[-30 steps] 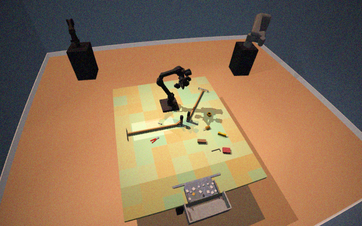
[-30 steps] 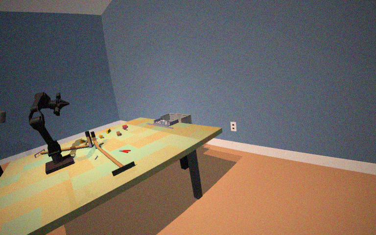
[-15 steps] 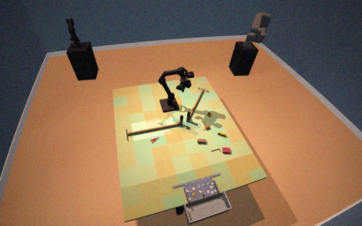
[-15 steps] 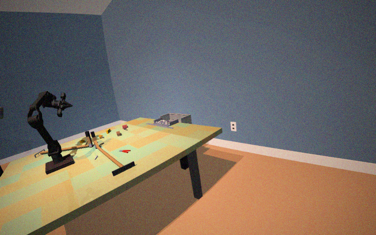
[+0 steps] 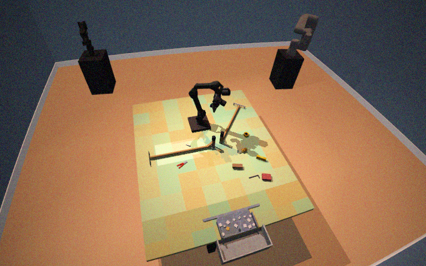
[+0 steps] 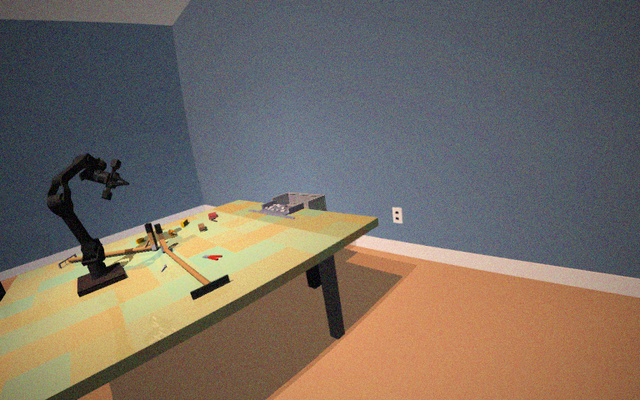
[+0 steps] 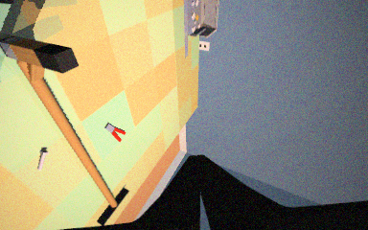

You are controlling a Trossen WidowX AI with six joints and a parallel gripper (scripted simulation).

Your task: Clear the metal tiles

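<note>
My gripper (image 5: 214,110) (image 6: 127,182) (image 7: 196,162) is shut and empty, high above the table near the arm's base. A long tool with a solid black blade, apparently the scraper (image 5: 178,152) (image 6: 186,266) (image 7: 72,136), lies on the table, its upright black grip (image 5: 213,141) near the arm. A second long tool (image 5: 231,122) (image 6: 115,252) has an open, frame-like head and a similar grip (image 5: 222,136). The steel plate (image 5: 245,212) at the far table edge bears several pale tiles (image 5: 236,225) and an orange one (image 5: 227,228). The catch box (image 5: 247,257) (image 6: 315,202) (image 7: 208,14) adjoins it beyond the edge.
Red pliers (image 5: 183,163) (image 6: 213,257) (image 7: 115,129) lie beside the scraper's handle. A brown block (image 5: 237,166), a red block (image 5: 266,177), a yellow block (image 5: 261,158) and a yellow ring (image 5: 246,134) stand right of centre. A grey bar (image 5: 208,219) crosses the plate's near side.
</note>
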